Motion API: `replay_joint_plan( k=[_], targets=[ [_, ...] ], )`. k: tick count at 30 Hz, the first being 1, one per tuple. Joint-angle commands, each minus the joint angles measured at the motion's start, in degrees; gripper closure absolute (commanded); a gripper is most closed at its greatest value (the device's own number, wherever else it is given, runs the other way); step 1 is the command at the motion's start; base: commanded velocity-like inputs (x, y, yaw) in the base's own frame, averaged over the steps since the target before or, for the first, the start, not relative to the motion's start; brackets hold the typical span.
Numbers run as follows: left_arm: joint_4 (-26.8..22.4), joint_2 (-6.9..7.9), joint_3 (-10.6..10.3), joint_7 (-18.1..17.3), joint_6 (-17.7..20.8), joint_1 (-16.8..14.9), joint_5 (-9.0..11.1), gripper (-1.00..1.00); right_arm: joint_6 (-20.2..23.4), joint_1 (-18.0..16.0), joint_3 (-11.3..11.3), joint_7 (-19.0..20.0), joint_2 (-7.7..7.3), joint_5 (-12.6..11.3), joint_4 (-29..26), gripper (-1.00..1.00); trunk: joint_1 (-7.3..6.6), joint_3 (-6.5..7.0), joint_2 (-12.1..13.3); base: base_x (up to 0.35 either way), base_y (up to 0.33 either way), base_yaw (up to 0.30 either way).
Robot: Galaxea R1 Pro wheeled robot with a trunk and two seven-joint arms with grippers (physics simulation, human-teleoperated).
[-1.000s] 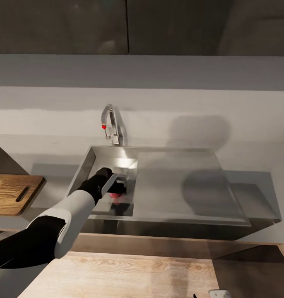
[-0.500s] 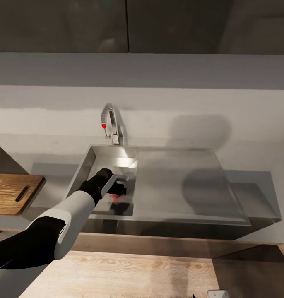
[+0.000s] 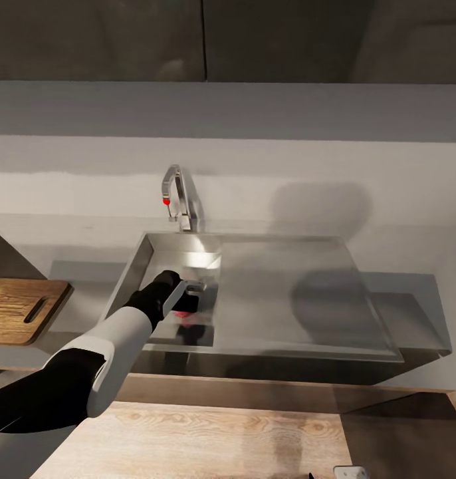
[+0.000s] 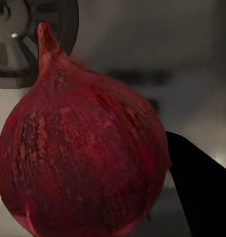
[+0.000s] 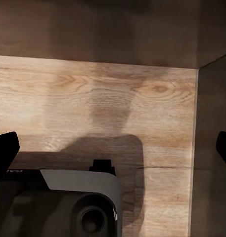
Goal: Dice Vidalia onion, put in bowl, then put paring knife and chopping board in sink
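Barely anything has moved since a second ago: the left gripper (image 3: 190, 301) has closed on the onion in the sink (image 3: 308, 293). One Vidalia onion (image 4: 83, 158), dark red, papery streaked skin, round with a pointed tip, sits between the left fingers (image 4: 199, 192), which are closed against its sides; it rests on the basin floor near the one round drain (image 4: 23, 42). One sink, brushed grey steel, rectangular basin plus flat drainboard. One curved chrome tap (image 3: 180, 199) with a red knob. One chopping board (image 3: 18, 309), brown wood with grain and a slot handle, lies on the grey worktop (image 3: 82, 279) left of the sink, well apart from the onion. Right gripper (image 5: 113, 148): two dark fingers spread wide, holding nothing, over pale wood-grain floor (image 5: 93, 98).
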Motion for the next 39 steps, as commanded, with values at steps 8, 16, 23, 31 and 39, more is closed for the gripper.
replay_joint_plan(
  k=[8, 16, 23, 31, 39],
  targets=[
    [-0.11, 0.03, -0.44, 0.49, 0.31, -0.04, 0.34, 1.0, -0.31, -0.04, -0.52, 0.24, 0.03, 0.53, 0.04, -1.0, 0.03, 0.04, -0.09, 0.0, 0.0, 0.0],
    [-1.99, 0.03, -0.44, 0.61, 0.34, -0.03, 0.34, 1.0, -0.37, -0.04, -0.54, 0.24, 0.03, 0.53, 0.04, -1.0, 0.03, 0.71, -0.09, 0.0, 0.0, 0.0],
    [-7.47, 0.03, -0.44, 0.77, 0.9, -0.02, 0.34, 1.0, -0.39, -0.04, -0.56, 0.24, 0.03, 0.53, 0.04, -1.0, 0.03, 1.34, -0.09, 0.0, 0.0, 0.0],
    [-26.58, 0.16, -0.44, 0.79, 3.26, 6.48, 0.41, 1.0, -0.39, -0.04, -0.57, 0.24, 0.03, 0.53, 0.04, -1.0, 0.03, 2.07, -0.09, 0.0, 0.0, 0.0],
    [-57.71, 2.49, -0.52, 0.79, 7.87, 24.28, 0.34, 1.0, -0.37, -0.04, -0.57, 0.24, 0.03, 0.53, 0.04, -1.0, 0.03, 2.79, -0.09, 0.0, 0.0, 0.0]
  ],
)
